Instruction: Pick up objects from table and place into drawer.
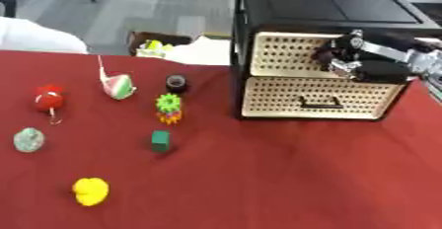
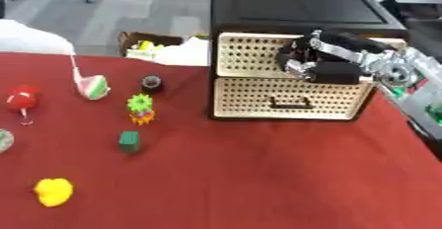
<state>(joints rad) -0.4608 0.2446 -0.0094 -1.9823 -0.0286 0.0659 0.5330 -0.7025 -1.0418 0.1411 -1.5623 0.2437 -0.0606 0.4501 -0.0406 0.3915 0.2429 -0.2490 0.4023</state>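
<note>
Drawer unit with table objects: right hand at upper drawer front.

Black cabinet (image 1: 328, 6) at 2 o'clock; upper drawer (image 1: 285, 53) and lower drawer (image 1: 319, 99) both appear closed. Right hand (image 1: 338, 57), fingers curled, at the upper drawer's front; what it grips cannot be told. Seven objects lie on the red table (image 1: 276, 183), 8 to 11 o'clock: red ball (image 1: 49, 97), striped wedge (image 1: 119, 86), black ring (image 1: 176, 82), green-orange gears (image 1: 168, 108), green block (image 1: 161, 141), pale stone (image 1: 28, 139), yellow lump (image 1: 91, 191). Drawer contents unseen. No legible writing. Left hand absent.

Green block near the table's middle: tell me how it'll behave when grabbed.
The green block looks boxy with flat faces, so it probably won't roll. It seems rigid and small, likely light. Standing apart from the spiky toy, it should allow a clear grasp.
</note>
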